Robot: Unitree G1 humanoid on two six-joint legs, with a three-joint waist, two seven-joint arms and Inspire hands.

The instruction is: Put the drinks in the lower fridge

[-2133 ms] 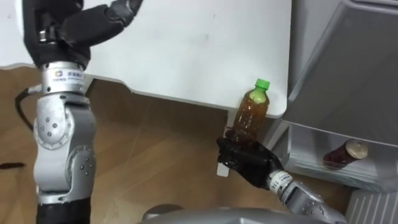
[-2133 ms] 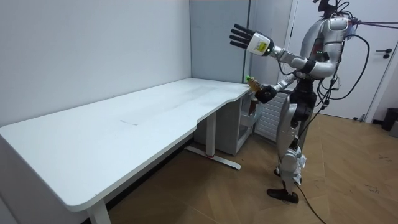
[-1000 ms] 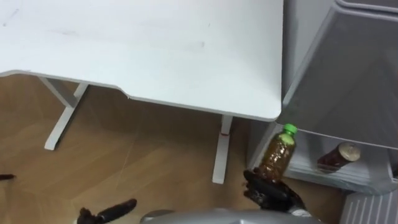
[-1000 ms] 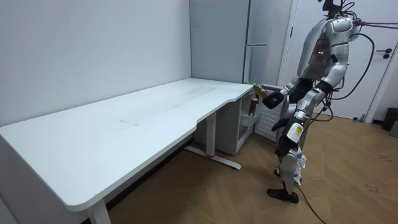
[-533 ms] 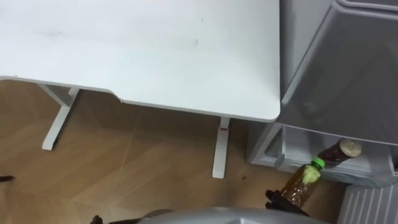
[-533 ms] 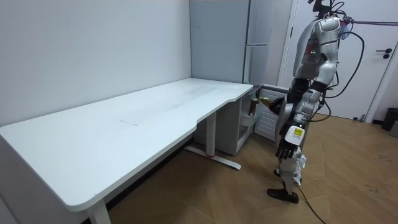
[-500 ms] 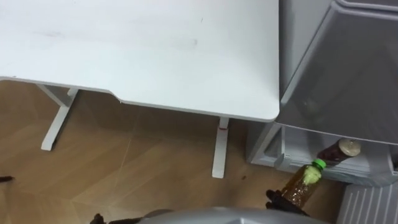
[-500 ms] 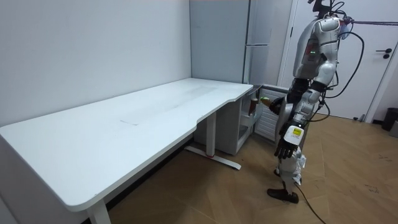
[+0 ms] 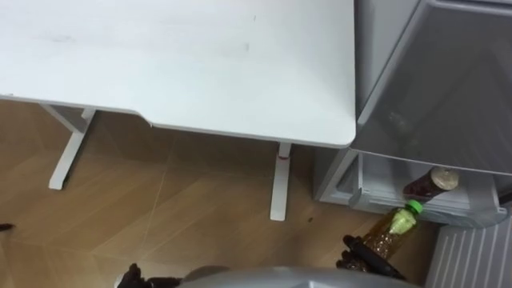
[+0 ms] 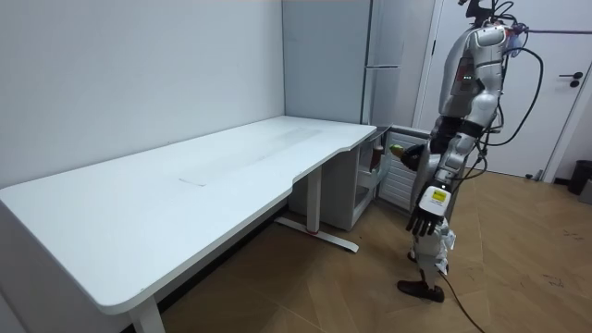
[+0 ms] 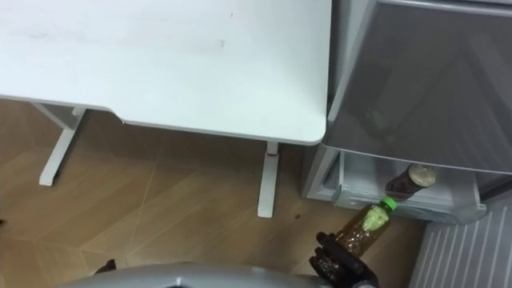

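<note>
Now the right hand [image 9: 362, 258] grips the bottle [image 9: 390, 232], cap tilted toward the fridge's [image 9: 338, 178] front edge (another drink [image 9: 424, 184] lies inside); next: reach in, release. Left hand [image 10: 423, 220] hangs relaxed.

The bench [image 9: 200, 64] is showing a white, smooth, matt top, and its leg [image 9: 278, 180] is looking like white painted metal. The floor [image 9: 160, 216] is showing brown wood planks with a light sheen. The fridge [image 9: 448, 80] is looking grey, smooth and slightly shiny. The bottle [image 9: 388, 234] is looking like clear glossy plastic with 1 green cap [image 9: 412, 208]. The right robot hand [image 9: 358, 258] is appearing black and matt.
</note>
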